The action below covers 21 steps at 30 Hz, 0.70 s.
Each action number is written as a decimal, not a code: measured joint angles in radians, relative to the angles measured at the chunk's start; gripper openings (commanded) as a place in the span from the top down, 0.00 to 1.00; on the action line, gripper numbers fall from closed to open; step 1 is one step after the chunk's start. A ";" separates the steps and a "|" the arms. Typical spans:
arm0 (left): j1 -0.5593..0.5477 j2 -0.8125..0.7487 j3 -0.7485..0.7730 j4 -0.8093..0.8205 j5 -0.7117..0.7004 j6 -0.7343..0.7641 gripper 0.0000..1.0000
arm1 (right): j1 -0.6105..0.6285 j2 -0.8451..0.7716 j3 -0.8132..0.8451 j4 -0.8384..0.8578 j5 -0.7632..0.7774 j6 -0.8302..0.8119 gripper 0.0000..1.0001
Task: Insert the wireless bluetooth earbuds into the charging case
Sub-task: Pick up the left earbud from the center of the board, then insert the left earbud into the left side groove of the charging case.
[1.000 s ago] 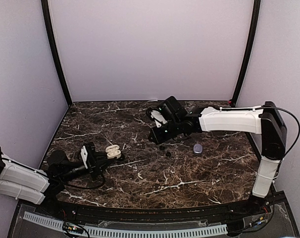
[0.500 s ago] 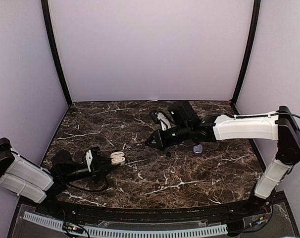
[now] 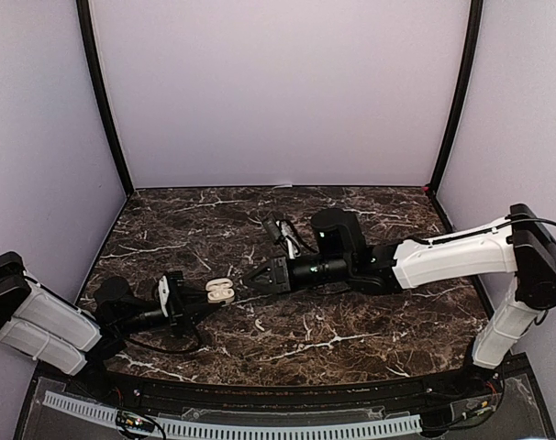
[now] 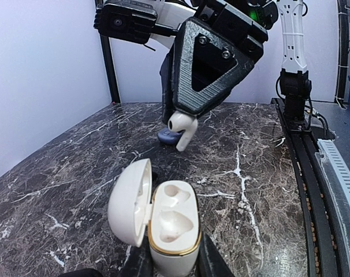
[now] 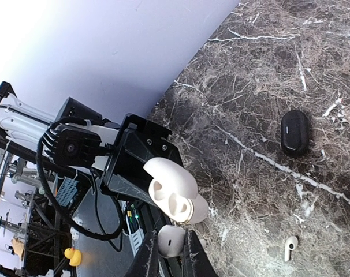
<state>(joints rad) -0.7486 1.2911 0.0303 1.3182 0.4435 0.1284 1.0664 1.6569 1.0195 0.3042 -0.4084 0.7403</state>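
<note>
My left gripper (image 3: 203, 299) (image 4: 174, 261) is shut on a white charging case (image 3: 220, 291) (image 4: 172, 226). The case's lid (image 4: 130, 202) stands open to the left and both sockets are bare. My right gripper (image 3: 249, 282) (image 5: 170, 258) is shut on a white earbud (image 4: 182, 124) (image 5: 171, 241), which hangs just beyond and above the case (image 5: 176, 191), apart from it. Another white earbud (image 5: 289, 248) lies loose on the marble.
A black oval case (image 5: 294, 133) lies shut on the dark marble table (image 3: 351, 339). A small bluish object (image 4: 168, 136) sits on the table behind the held earbud. The right arm (image 3: 443, 259) stretches across the middle of the table.
The right gripper has swung left and up across the table with the white earbud, ending close to the open case. The left gripper has shifted the case slightly right.
</note>
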 measured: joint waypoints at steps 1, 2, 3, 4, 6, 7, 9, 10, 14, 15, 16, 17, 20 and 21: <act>0.000 0.000 0.000 0.001 0.002 0.000 0.86 | 0.002 0.000 -0.010 0.027 0.000 0.010 0.89; 0.000 0.000 0.000 0.003 0.005 0.000 0.86 | 0.003 0.000 -0.016 0.047 0.000 0.019 0.89; 0.000 0.000 0.000 0.005 0.007 0.000 0.86 | 0.004 0.000 -0.019 0.066 0.000 0.024 0.89; 0.000 0.000 0.000 0.005 0.010 0.001 0.86 | 0.006 0.000 -0.021 0.086 -0.001 0.027 0.89; 0.000 0.000 0.001 0.006 0.014 0.001 0.86 | 0.013 0.000 -0.021 0.126 -0.009 0.028 0.89; 0.000 0.000 0.001 0.009 0.016 0.001 0.86 | 0.016 0.000 -0.021 0.140 -0.013 0.028 0.89; 0.000 0.000 0.001 0.014 0.021 0.001 0.86 | 0.022 0.002 -0.021 0.167 -0.021 0.028 0.89; 0.000 0.000 0.001 0.016 0.022 0.001 0.86 | 0.024 0.003 -0.021 0.177 -0.024 0.028 0.89; 0.000 0.000 0.001 0.019 0.031 0.001 0.86 | 0.029 0.019 -0.020 0.206 -0.045 0.020 0.89; 0.000 0.000 0.001 0.019 0.033 0.001 0.86 | 0.031 0.025 -0.019 0.206 -0.049 0.015 0.89; 0.000 0.000 0.001 0.019 0.037 0.001 0.86 | 0.032 0.030 -0.017 0.204 -0.053 0.008 0.89; 0.000 0.000 0.001 0.019 0.040 0.001 0.86 | 0.034 0.035 -0.016 0.201 -0.056 -0.002 0.89; 0.000 0.000 0.001 0.021 0.047 0.000 0.86 | 0.035 0.041 -0.009 0.178 -0.062 -0.025 0.89; 0.000 0.000 0.001 0.021 0.049 0.000 0.86 | 0.035 0.041 -0.006 0.174 -0.063 -0.029 0.89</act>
<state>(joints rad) -0.7486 1.2915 0.0311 1.3388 0.4923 0.1287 1.1019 1.6981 1.0134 0.4786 -0.4709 0.7116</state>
